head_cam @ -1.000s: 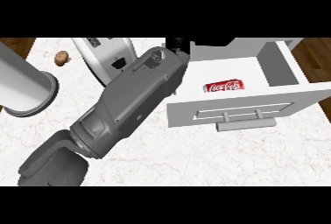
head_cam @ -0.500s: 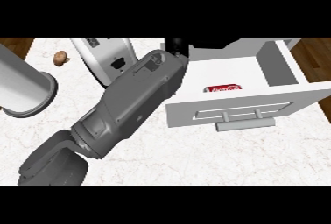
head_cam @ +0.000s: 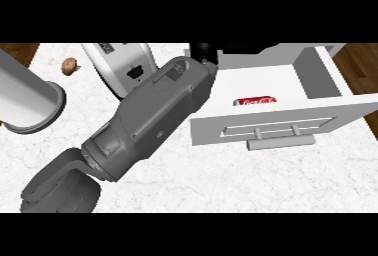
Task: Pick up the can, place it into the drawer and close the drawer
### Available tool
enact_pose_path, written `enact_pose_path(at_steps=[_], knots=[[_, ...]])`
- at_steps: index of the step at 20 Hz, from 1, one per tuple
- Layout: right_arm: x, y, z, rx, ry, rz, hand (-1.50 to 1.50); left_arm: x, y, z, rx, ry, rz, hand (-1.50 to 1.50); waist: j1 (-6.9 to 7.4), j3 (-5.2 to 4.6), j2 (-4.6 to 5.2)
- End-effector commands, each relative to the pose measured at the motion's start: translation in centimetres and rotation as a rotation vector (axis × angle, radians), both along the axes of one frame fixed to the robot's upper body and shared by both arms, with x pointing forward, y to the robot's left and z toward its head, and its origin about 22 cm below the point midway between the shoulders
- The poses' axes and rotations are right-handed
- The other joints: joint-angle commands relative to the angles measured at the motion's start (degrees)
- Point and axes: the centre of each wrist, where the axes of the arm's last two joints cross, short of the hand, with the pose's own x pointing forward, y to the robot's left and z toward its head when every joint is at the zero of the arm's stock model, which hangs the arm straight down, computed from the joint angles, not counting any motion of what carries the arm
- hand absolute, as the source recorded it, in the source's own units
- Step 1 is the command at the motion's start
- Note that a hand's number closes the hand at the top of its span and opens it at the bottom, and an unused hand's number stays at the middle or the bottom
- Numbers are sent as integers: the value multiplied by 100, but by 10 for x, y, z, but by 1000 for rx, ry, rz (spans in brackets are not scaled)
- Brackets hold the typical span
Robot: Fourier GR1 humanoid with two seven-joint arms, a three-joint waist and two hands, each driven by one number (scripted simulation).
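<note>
**Can in the drawer, drawer not yet shut**

The can point(head_cam: 255, 101) lies inside the open drawer point(head_cam: 295, 116), so only closing is left. One robot hand point(head_cam: 202, 50) shows at the drawer's back left corner, mostly hidden behind its forearm point(head_cam: 151, 125); whether its fingers are spread or curled cannot be told.

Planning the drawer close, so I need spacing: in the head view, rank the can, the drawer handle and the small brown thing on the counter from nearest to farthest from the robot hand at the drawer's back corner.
From the robot hand:
1. Can, inside the drawer, to its right.
2. Drawer handle, on the drawer's front, lower right.
3. Small brown thing, on the counter, far left.
</note>
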Motion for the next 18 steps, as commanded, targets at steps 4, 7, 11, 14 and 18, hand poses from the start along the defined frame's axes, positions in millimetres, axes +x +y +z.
enact_pose_path(at_steps=[4, 7, 11, 14, 18], knots=[[10, 26, 20, -205, -111, 22, -150, -3, -4, 3, -11, -80, -13, -150, 174, -3, -18], [21, 33, 32, -312, -144, 30, -150, -2, -7, 15, -31, -89, 0, -150, 216, -6, 3], [50, 44, 26, -402, -130, 13, -150, -6, -13, 21, -52, -77, -29, -150, 426, -3, -18], [67, 67, 28, -445, -130, 6, -150, -8, -10, 11, -67, -70, -19, -150, 469, -9, -30], [95, 82, 19, -591, -131, 22, -150, -13, -15, 14, -50, -56, -23, -150, 575, -7, -60]])
